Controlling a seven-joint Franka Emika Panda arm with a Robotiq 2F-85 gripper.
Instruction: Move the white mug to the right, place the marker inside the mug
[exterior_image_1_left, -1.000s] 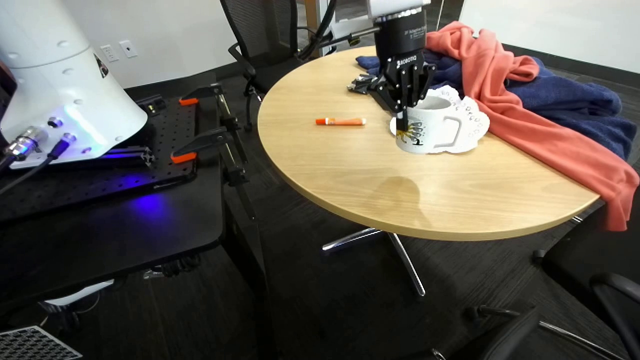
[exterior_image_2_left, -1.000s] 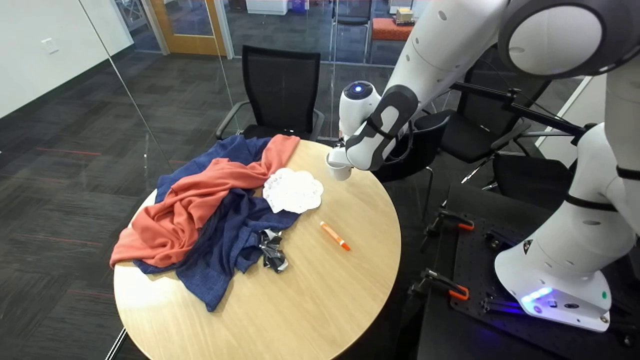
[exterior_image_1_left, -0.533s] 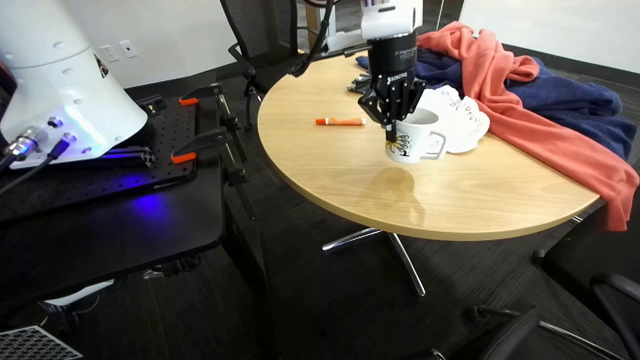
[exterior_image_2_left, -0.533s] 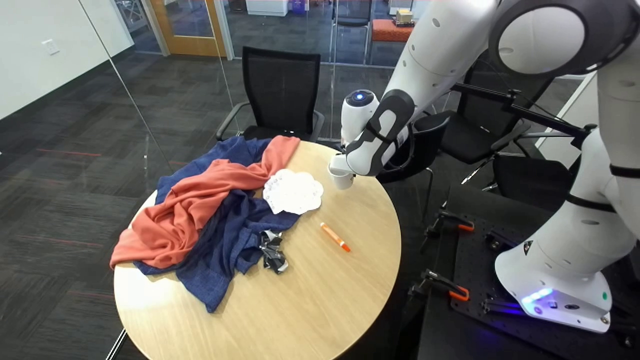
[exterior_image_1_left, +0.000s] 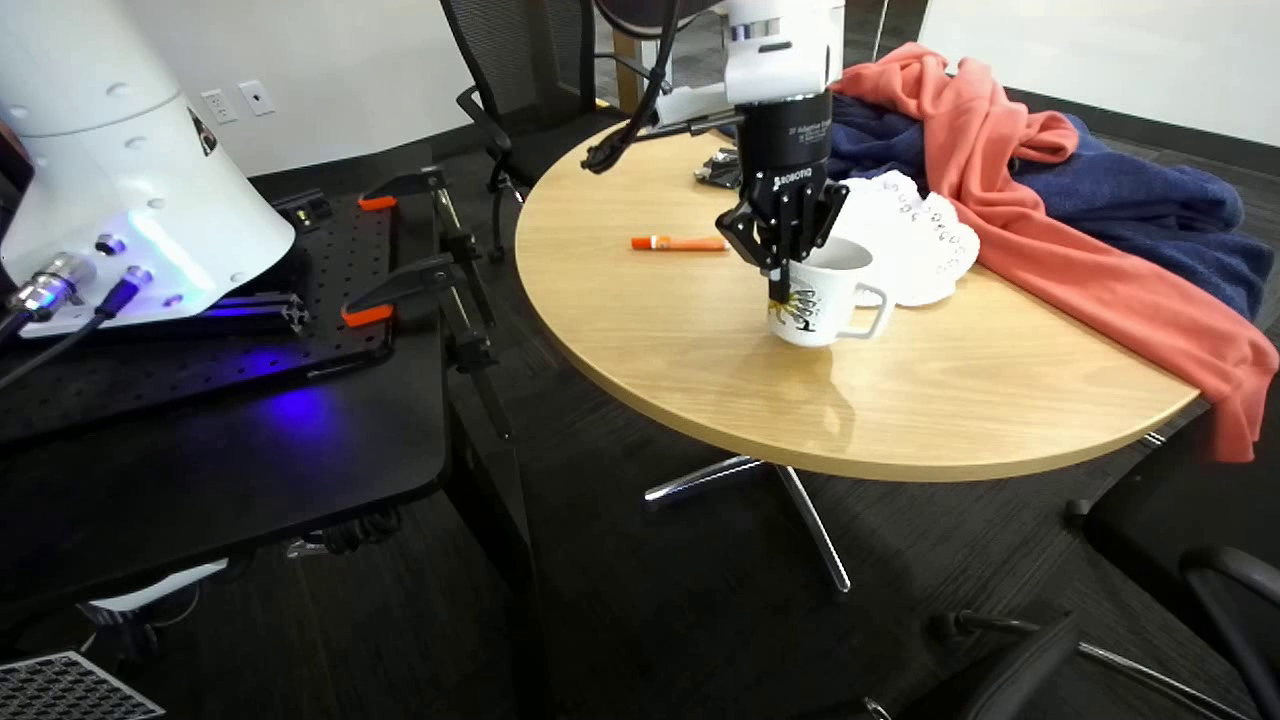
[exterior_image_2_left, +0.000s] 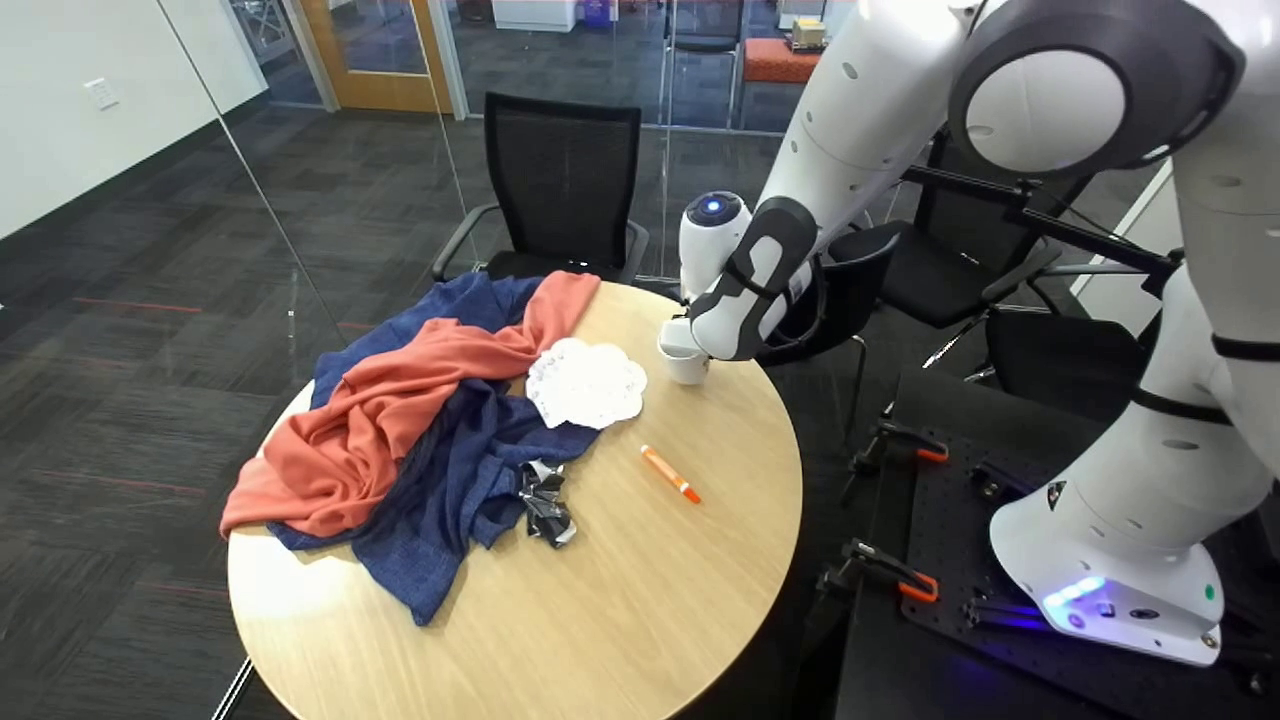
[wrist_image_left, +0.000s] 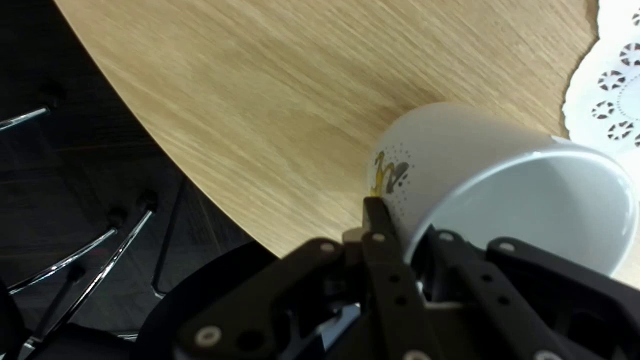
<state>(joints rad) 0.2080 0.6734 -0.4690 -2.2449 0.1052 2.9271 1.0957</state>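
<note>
Presently the white mug (exterior_image_1_left: 828, 305) is held: end effector (wrist_image_left: 407, 232) pinching its wall at the rim, one side of the grip inside the cup, the other outside. Mug roughly upright over the wooden counter (exterior_image_2_left: 640, 610); cannot tell if the base touches. Orange marker (exterior_image_2_left: 670, 474) flat on the counter, well apart from the mug, redder end toward the robot base (exterior_image_2_left: 1110, 570). Lacy white doily (exterior_image_2_left: 587, 384) just beside the mug. Beyond the doily, a coral cloth (exterior_image_2_left: 370, 420) lies across a navy cloth (exterior_image_2_left: 450, 510). Crumpled black wrapper (exterior_image_2_left: 546, 503) by the navy edge. In an exterior view the robot arm (exterior_image_2_left: 855, 120) hides part of the mug.
</note>
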